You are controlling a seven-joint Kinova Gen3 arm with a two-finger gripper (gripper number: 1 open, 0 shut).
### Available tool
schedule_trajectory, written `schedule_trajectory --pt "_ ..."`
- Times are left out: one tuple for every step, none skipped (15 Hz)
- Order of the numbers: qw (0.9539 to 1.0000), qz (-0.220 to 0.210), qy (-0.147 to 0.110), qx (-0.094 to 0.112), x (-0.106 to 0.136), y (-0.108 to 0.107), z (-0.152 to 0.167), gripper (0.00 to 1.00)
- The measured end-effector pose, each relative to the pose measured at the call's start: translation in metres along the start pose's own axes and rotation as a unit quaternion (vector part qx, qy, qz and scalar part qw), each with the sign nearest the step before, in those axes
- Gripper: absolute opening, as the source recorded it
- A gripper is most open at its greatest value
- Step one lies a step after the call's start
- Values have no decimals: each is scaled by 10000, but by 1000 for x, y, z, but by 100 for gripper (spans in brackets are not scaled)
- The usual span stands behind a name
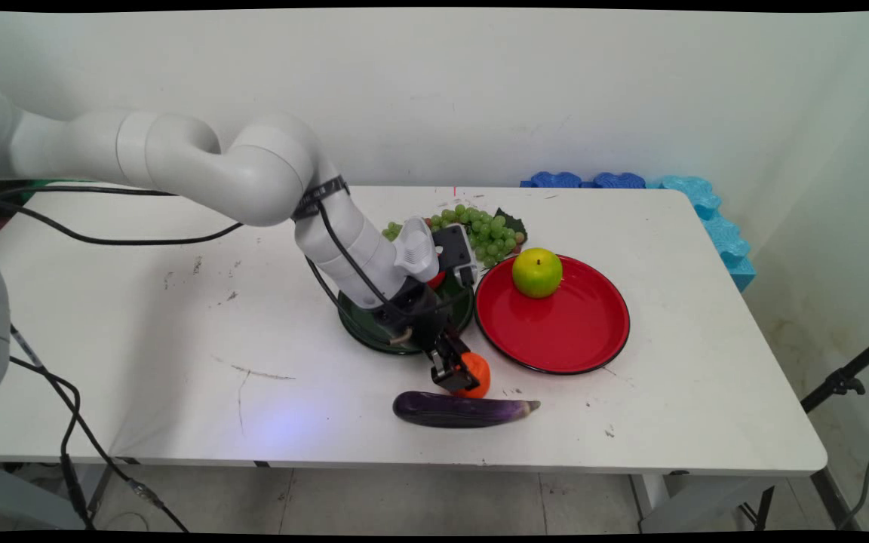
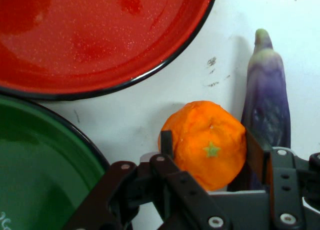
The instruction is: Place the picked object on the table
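An orange (image 1: pixel 477 375) (image 2: pixel 207 142) rests on the white table, just in front of the gap between two plates. My gripper (image 1: pixel 459 375) (image 2: pixel 210 146) reaches down over it, and its two black fingers (image 2: pixel 166 140) press against the fruit's left and right sides, so it is shut on the orange. A purple eggplant (image 1: pixel 465 409) (image 2: pixel 267 104) lies right beside the orange on the near side, almost touching it.
A red plate (image 1: pixel 563 339) (image 2: pixel 100 44) holds a green apple (image 1: pixel 537 272). To its left is a dark green plate (image 1: pixel 370 332) (image 2: pixel 40 165), partly hidden by the arm. Green grapes (image 1: pixel 483 230) lie behind. Blue foam pieces (image 1: pixel 698 197) line the far right edge.
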Motion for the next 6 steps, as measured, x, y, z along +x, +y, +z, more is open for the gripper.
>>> schedule_trajectory --pt "10000 14 -6 3 -1 0 1 0" --pt "10000 36 -10 9 -1 0 3 0" --pt "10000 56 -8 13 -2 0 4 100" --pt "10000 67 -3 13 -2 0 5 100" --pt "10000 85 6 12 -2 1 5 100" --pt "9999 107 25 10 -1 1 5 100"
